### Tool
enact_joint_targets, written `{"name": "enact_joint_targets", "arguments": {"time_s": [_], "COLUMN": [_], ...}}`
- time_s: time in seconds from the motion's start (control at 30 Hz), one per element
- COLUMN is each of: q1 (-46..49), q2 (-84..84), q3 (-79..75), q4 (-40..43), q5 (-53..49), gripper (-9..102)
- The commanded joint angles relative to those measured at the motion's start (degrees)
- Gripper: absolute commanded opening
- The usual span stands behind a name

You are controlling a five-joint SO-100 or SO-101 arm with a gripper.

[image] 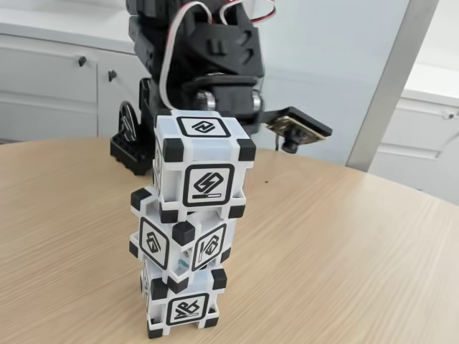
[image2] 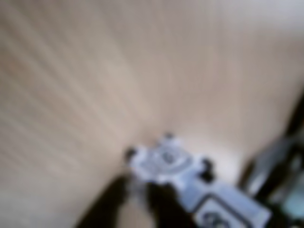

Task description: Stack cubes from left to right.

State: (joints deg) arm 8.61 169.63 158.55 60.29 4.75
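cubes [image: 193, 229]: white, black corners, black-framed glyphs | arm [image: 208, 57]: black | table [image: 344, 258]: light wood grain

You see a round wooden table [image: 344, 244] with pale grain, white cabinets [image: 50, 86] with dark knobs behind it, and a grey post [image: 391, 79] at right.

The setting looks like an office or meeting room. A round table [image: 344, 244] with a pale wood-grain top fills the near part of the fixed view. Along the far wall run low white cabinets [image: 50, 89] with small dark knobs [image: 82, 61], under a pale counter. A plain light-blue wall [image: 323, 64] stands behind, crossed by a slanting grey post [image: 391, 79] at the right.
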Motion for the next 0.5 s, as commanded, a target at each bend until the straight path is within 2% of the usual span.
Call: {"name": "enact_joint_targets", "arguments": {"time_s": [0.0,0.1,0.47], "q1": [2.37,2.46,2.37], "q2": [0.26,0.26,0.26], "q3": [-0.35,-0.35,-0.35], "q4": [0.0,0.09,0.09], "q5": [3.34,4.22,3.43], "gripper": [4,0,0]}}
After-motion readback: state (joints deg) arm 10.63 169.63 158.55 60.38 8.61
